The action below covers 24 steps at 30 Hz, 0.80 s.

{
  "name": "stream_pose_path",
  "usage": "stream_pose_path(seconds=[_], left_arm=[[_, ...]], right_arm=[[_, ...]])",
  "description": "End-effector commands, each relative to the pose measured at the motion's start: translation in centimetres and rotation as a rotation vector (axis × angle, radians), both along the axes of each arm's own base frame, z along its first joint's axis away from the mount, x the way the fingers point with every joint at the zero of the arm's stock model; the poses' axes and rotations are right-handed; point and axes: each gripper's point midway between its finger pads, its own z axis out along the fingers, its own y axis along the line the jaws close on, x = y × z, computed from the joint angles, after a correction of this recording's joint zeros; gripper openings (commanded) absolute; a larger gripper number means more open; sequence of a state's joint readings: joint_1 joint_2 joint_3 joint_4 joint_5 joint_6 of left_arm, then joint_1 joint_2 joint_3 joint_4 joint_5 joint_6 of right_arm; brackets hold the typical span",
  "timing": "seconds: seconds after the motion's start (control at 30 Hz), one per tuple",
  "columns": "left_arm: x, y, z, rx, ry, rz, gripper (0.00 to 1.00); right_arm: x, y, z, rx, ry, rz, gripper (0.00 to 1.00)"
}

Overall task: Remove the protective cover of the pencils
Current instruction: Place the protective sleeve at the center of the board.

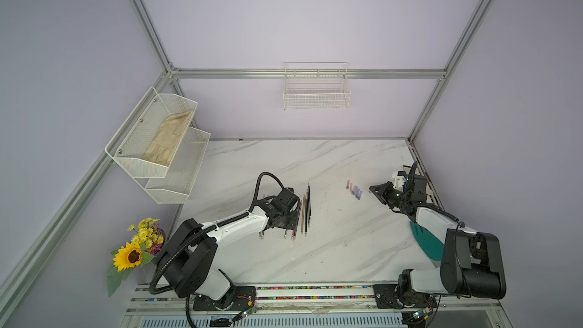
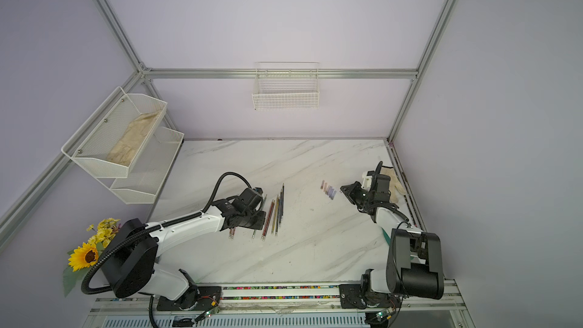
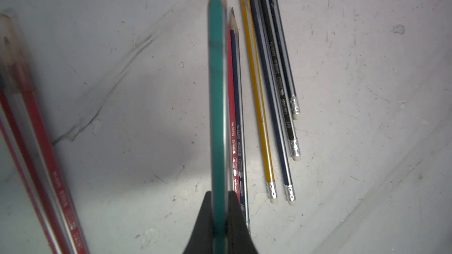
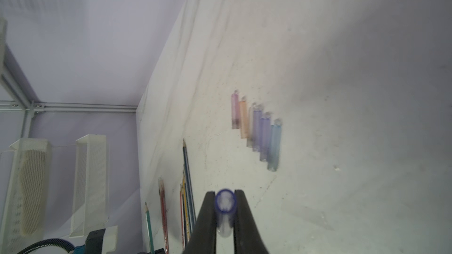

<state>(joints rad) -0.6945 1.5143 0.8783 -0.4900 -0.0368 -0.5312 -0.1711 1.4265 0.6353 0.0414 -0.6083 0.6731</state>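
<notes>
Left gripper (image 3: 219, 197): clamped tight on teal pencil (image 3: 217, 94).
Right gripper (image 4: 225, 194): clamped on clear cap (image 4: 224, 216).
Table (image 1: 347, 247): loose pencils (image 1: 306, 212); six caps (image 1: 354, 189) in a row.

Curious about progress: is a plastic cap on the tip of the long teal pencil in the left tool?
No, the long teal pencil ends in a bare, sharpened wooden tip.

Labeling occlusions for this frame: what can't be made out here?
Both top views: left gripper hidden under its own wrist; loose caps too small to count.
Left wrist view: teal pencil tip cut off by the edge; red pencils blurred, cropped.
Right wrist view: cap in right gripper blurred.
</notes>
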Motion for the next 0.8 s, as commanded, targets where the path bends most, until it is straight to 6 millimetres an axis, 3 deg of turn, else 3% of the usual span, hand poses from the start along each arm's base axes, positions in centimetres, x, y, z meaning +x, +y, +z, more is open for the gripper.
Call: stream_pose_path(seconds=[0.0, 0.2, 0.5, 0.77], left_arm=[[0.3, -0.1, -0.8, -0.023, 0.004, -0.022, 0.00], [0.5, 0.7, -2.3, -0.017, 0.035, -0.019, 0.00], [0.2, -1.1, -3.5, -0.066, 0.089, -0.091, 0.00], [0.1, -1.2, -3.6, -0.072, 0.093, -0.096, 0.00]], right_arm=[[-1.6, -0.8, -4.0, -0.047, 0.123, -0.008, 0.04], [-1.6, -1.0, -5.7, -0.052, 0.162, -0.017, 0.08], [-1.3, -0.2, -7.5, 0.010, 0.181, 0.005, 0.11], [-1.1, 1.1, -7.8, 0.012, 0.178, 0.043, 0.13]])
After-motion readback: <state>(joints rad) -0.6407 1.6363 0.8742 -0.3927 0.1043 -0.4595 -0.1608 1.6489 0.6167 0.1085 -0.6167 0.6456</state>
